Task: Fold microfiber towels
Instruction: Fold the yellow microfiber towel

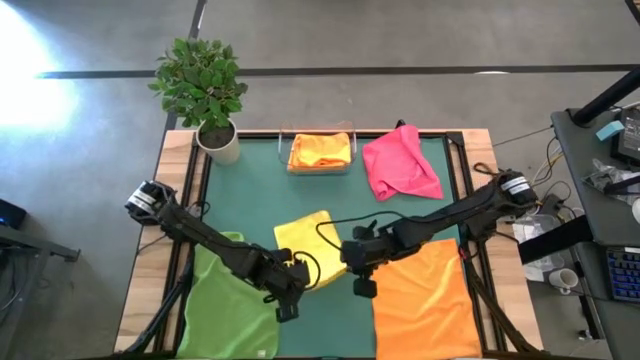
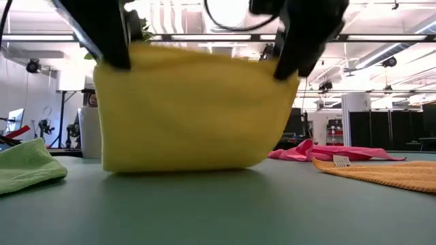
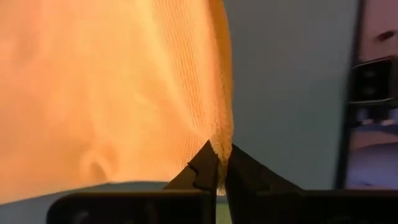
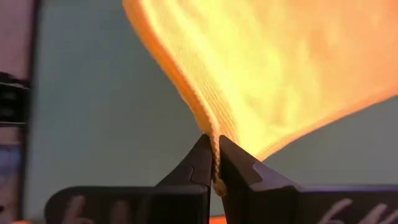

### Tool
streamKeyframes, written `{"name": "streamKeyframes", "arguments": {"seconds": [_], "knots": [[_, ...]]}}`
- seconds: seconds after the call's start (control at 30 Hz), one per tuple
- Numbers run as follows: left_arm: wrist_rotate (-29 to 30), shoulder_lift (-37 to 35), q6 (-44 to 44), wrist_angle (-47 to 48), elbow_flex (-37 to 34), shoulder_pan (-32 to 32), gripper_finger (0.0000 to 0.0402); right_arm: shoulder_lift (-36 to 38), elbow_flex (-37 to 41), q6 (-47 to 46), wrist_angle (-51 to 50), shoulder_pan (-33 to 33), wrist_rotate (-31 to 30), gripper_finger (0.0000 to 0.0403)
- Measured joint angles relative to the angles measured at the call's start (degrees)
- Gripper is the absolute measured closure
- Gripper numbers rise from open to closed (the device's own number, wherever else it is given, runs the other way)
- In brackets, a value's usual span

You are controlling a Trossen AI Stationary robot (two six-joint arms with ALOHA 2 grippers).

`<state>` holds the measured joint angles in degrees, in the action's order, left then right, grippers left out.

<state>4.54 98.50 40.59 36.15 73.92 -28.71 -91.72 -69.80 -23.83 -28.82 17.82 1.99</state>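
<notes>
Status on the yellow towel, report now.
Left tool and right tool both shut on yellow towel corners. Towel lifted, lower fold touching mat. Green towel and orange towel flank it, nothing blocking.

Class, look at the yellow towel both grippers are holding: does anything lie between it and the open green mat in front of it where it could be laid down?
Nothing visible does. The yellow towel hangs from the left gripper and right gripper, jaws shut on its corners; the mat before it is bare.

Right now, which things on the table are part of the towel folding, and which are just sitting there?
Part of the job:
yellow towel, pinched by left gripper and right gripper
green towel
orange towel
pink towel
folded orange towel

Just there:
clear tray
potted plant
</notes>
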Motion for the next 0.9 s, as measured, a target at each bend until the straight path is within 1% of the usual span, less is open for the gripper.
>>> {"name": "streamKeyframes", "arguments": {"seconds": [0.13,0.27,0.33,0.43,0.6,0.73,0.9], "knots": [[1.2,-0.1,1.0,3.1,2.7,0.0,0.0401,1.8,0.0,-2.1,0.6,-0.1,-1.0,0.0394],[8.0,-0.2,1.1,11.6,4.0,0.9,0.0401,0.7,0.0,-1.7,0.9,-1.8,-4.9,0.0394],[10.3,-0.2,1.2,15.4,3.6,2.0,0.0401,-0.9,0.0,-1.5,1.1,-3.2,-7.1,0.0394],[10.8,-0.2,1.1,17.4,1.7,4.1,0.0401,-4.0,0.0,-0.6,1.9,-5.9,-10.1,0.0394],[11.0,-0.2,1.1,17.0,-1.8,7.8,0.0401,-9.0,0.0,-0.4,4.8,-10.2,-10.9,0.0394],[11.0,-0.2,1.0,17.5,-3.9,10.5,0.0401,-10.4,-0.4,0.2,6.3,-11.9,-11.0,0.0394],[10.7,-0.2,0.6,17.5,-5.1,12.3,0.0401,-10.9,-1.1,1.4,7.8,-13.7,-11.2,0.0394]]}}
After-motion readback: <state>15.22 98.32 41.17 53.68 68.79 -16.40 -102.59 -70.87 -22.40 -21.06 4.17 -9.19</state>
